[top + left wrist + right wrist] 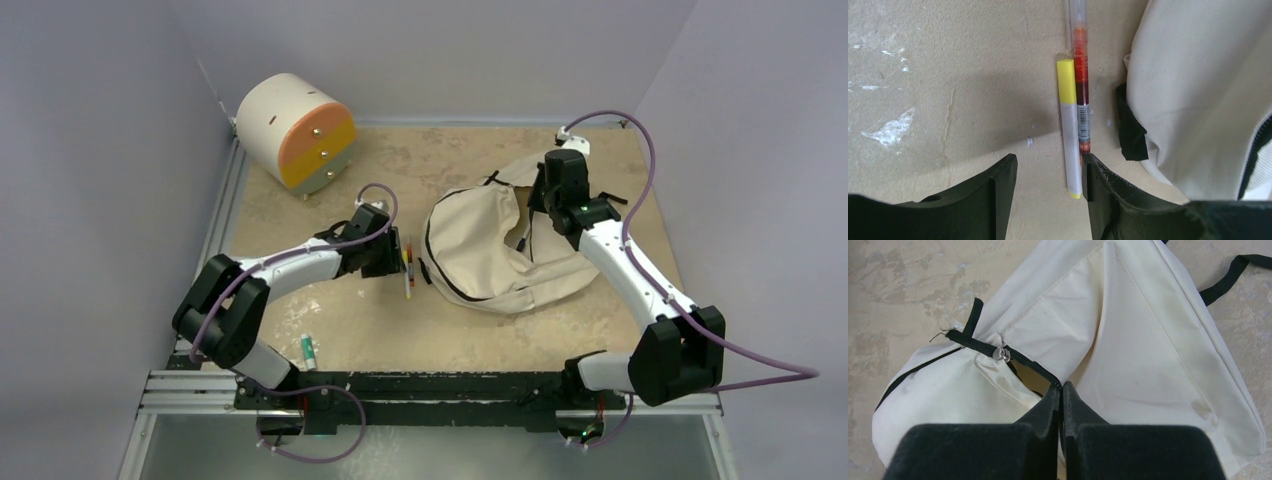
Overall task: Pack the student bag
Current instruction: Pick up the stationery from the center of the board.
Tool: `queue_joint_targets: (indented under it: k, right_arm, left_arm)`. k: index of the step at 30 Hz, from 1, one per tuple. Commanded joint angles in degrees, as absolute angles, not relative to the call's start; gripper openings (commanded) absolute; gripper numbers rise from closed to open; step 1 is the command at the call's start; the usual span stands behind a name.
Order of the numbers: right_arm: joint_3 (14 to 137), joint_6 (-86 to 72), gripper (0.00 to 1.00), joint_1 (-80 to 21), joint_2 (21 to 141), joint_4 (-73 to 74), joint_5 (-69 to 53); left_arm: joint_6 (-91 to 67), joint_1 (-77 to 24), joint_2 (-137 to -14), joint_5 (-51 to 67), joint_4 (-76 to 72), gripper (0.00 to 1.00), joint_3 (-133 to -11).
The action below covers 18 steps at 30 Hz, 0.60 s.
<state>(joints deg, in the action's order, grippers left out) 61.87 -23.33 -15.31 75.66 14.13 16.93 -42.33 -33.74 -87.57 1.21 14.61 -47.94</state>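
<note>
The student bag (470, 255) lies in a heap at the table's centre, cream fabric with black zipper lines; its side also shows in the left wrist view (1198, 75). My right gripper (1061, 390) is shut on the bag's fabric (1128, 340) at the zipper edge, a little right of the metal zipper pull (1001, 355), and sits at the bag's right side (532, 212). My left gripper (1049, 165) is open and low over the table just left of the bag (398, 262). A yellow-capped highlighter (1068, 125) lies between its fingers against the right one. A red pen (1081, 90) lies beside it, ending at that fingertip.
A cream cylindrical drawer unit (297, 130) with an orange front stands at the back left. A green marker (310, 350) lies near the front edge by the left arm's base. A black strap end (1130, 130) of the bag lies right of the pens. Grey walls enclose the table.
</note>
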Motion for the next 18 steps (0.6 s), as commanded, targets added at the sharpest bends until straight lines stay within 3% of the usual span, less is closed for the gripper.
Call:
queue_joint_targets:
  k: [1,15,18]
  right_arm:
    - [61.87,-22.77,0.0,-14.84,73.33,12.14,18.47]
    - [61.61,-22.62,0.0,-14.85,73.56,12.04,18.64]
    - [61.52,-22.83,0.0,-14.81,73.55,12.03,18.34]
  left_arm:
    - [-40.83,-33.61,-90.02,1.14,12.67,0.49,-51.36]
    - [-39.06,-37.23,-95.37,-3.06,16.38,0.47,-56.07]
    - [-39.09,-37.76,-96.03,-4.36,17.84,0.41,-56.43]
